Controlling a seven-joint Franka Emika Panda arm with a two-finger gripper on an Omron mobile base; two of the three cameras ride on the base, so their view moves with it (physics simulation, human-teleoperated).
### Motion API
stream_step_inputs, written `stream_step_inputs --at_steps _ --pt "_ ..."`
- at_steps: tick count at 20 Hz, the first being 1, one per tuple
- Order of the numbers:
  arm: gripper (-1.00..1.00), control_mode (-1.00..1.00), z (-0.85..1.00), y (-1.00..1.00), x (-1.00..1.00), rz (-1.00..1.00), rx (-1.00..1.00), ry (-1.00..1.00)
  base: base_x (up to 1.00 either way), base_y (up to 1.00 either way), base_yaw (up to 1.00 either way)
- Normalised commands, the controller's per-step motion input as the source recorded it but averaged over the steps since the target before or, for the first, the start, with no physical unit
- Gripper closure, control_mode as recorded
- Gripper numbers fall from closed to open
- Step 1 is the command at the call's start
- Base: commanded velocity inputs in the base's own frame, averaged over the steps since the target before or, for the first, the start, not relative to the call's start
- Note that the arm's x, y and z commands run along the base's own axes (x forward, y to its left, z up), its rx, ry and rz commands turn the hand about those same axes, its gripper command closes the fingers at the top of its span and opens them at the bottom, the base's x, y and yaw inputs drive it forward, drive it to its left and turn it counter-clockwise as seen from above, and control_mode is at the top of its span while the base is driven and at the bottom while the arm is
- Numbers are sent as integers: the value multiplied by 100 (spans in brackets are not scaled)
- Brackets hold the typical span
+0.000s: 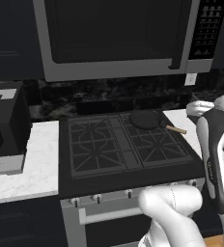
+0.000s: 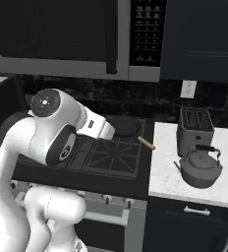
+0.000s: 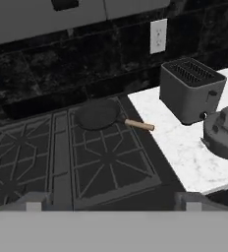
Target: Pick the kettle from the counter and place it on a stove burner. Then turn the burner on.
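Right now, nearest to you, the front edge of the stove carries a row of knobs (image 1: 128, 193) just under the black cooktop (image 1: 133, 166). You can tell that the gripper's fingers are wide apart: the hand view gives you sight of the tips at its bottom corners, though in both base views the arm's own white links cover the hand.

Next comes the stove burner (image 1: 94, 157), the near-left grate of the cooktop, which stands bare with nothing on it. To the right of the stove, the counter (image 2: 167, 179) holds the kettle (image 2: 200, 169). You see it upright near the counter's front edge, its handle arched over the domed lid, well apart from the cooktop. In the hand view the kettle (image 3: 226, 135) sits at the right edge, partly cut off.

Just behind the kettle stands a grey toaster (image 2: 195, 126), close to it but not clearly touching. Farther back on the cooktop, a flat black skillet (image 3: 97, 114) rests on the rear-right grate, its wooden handle (image 3: 139, 125) pointing out toward the counter. Beyond that, a white wall outlet (image 3: 158, 36) sits on the dark backsplash, and a microwave (image 1: 119, 36) hangs above the stove.
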Motion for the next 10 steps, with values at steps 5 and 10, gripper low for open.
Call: stream_step_inputs --at_steps 5,10 --pt "-100 -100 58 -100 -1 -44 21 -2 0 0 0" --pt "-100 -100 27 -100 0 -33 28 -1 0 0 0"
